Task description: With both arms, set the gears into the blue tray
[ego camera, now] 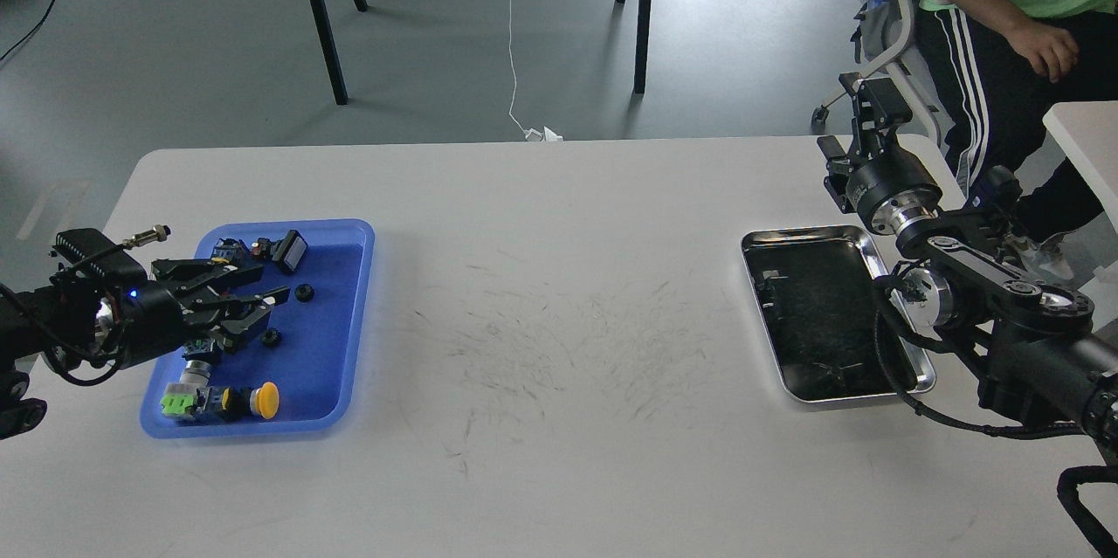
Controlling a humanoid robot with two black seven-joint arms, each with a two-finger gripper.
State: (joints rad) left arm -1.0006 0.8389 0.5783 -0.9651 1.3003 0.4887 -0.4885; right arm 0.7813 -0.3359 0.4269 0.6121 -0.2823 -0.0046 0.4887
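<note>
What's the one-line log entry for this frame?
left gripper: open over blue tray | gears: two visible in tray | right gripper: raised beyond silver tray, state unclear

My two black arms are showing silver joint rings and looping black cables; a small blue light is glowing on my left arm [105, 313].
</note>
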